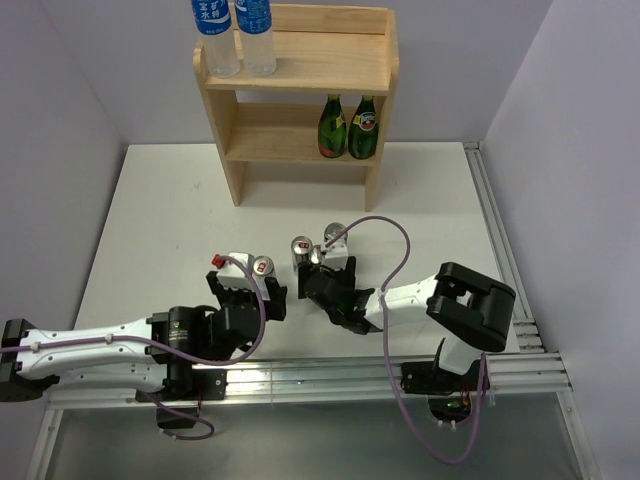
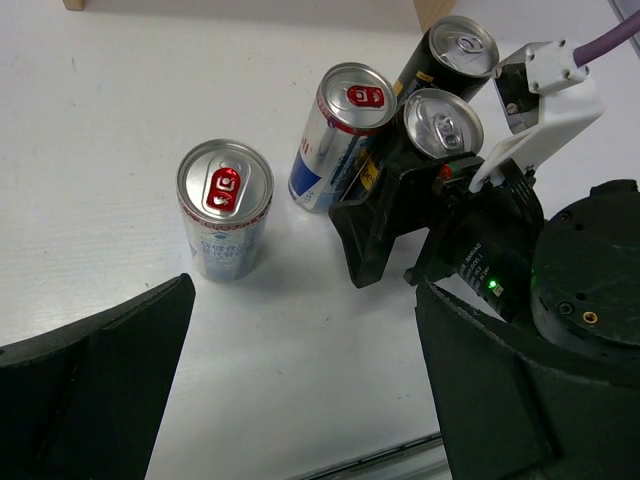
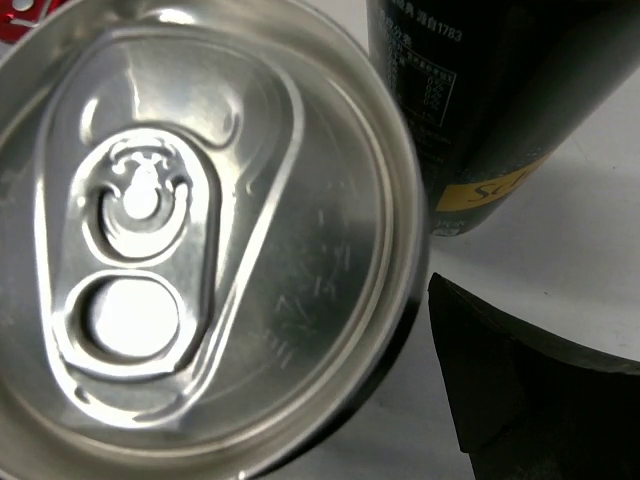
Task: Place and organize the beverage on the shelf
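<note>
**Bottles up top, four cans on the table, both grippers wide open**

We've got the shelf [image 1: 300,75] standing at the far end of the table [image 1: 160,220]. The two water bottles [image 1: 217,45] [image 1: 258,40] are already on its top tier, side by side at the left end. The lower tier holds two green glass bottles [image 1: 347,127], right next to each other toward the right.

The four cans are all upright on the table near the arms, well apart from the shelf. From the left wrist view we see one silver can [image 2: 224,205] on its own at the left and the second silver can [image 2: 345,135] a bit to its right. Then come the nearer black can [image 2: 441,125] and the farther black can [image 2: 462,48], just beside each other.

The left gripper [image 2: 305,300] is spread wide with nothing between its fingers [image 2: 100,390], held high near the lone silver can. The right gripper [image 2: 388,250] is spread too. It's right up at the nearer black can, whose lid fills its wrist view. The one finger [image 3: 530,390] we can see there sits just apart from the rim. We can't tell whether the can is actually between the fingers.
</note>
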Available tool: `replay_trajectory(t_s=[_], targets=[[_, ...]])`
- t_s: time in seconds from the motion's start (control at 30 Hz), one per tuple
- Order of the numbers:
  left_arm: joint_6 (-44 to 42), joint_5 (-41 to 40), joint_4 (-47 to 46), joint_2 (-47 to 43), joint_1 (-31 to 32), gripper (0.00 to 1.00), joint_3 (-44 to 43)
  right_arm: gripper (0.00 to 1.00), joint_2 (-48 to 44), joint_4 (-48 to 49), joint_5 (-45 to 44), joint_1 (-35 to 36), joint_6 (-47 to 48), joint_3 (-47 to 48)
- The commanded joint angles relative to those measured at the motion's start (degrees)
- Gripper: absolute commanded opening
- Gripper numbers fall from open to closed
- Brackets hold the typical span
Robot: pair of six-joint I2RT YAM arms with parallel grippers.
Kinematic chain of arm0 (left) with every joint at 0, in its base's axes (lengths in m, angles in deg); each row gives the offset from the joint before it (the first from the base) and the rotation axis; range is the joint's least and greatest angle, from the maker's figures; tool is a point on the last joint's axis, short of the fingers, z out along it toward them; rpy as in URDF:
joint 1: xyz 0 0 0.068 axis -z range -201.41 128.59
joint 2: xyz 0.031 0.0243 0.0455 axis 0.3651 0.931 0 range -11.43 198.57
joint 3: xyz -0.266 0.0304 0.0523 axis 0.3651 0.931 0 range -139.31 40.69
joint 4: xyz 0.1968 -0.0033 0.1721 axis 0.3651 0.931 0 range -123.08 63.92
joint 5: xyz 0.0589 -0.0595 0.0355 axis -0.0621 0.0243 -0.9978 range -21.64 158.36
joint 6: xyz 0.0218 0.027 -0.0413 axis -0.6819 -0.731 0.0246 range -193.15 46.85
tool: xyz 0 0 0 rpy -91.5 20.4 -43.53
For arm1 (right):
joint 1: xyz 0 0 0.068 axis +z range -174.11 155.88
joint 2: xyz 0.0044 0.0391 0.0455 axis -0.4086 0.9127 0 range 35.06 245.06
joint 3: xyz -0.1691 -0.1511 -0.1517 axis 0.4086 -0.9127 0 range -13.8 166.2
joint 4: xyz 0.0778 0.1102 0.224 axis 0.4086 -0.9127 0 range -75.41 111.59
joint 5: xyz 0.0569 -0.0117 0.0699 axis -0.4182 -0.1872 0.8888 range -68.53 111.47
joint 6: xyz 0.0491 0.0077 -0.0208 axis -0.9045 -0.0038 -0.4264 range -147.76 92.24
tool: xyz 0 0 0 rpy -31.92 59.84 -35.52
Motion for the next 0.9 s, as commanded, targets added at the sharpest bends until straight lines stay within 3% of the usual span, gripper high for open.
replay_trajectory(t_s=[0.0,0.17,0.47,0.57,0.6,0.63,0.67,0.7,0.87], targets=[[1.56,-2.12,1.32,-0.8,0.7,0.99,0.26,1.0,1.53,6.77,-4.38,-0.49,1.03,1.92],[2.34,-1.94,1.75,-2.38,0.97,0.99,1.75,0.97,3.11,10.64,-8.24,-1.02,1.74,1.56],[2.35,-2.03,2.2,-3.52,1.14,0.99,2.11,0.69,5.22,13.46,-10.98,-1.19,2.53,1.83],[2.17,-1.85,2.2,-3.7,1.14,0.99,2.02,0.52,5.66,12.85,-10.36,-1.19,2.18,2.35],[2.17,-1.85,2.2,-3.78,1.14,0.99,1.93,0.33,5.49,11.97,-9.58,-1.19,1.92,2.35],[1.91,-2.03,2.28,-3.79,1.14,0.99,1.84,0.23,5.14,11.09,-9.31,-1.19,1.74,2.44],[1.82,-2.03,2.89,-3.96,1.23,0.99,1.23,0.08,4.01,10.04,-9.39,-1.19,0.78,2.88],[1.56,-2.38,3.16,-3.96,1.15,0.99,0.88,0.0,3.12,8.55,-9.65,-0.93,0.25,3.05],[3.38,-5.18,9.56,-3.61,1.23,0.99,-2.11,0.0,-6.96,-2.78,-12.64,1.53,-0.89,5.42]])
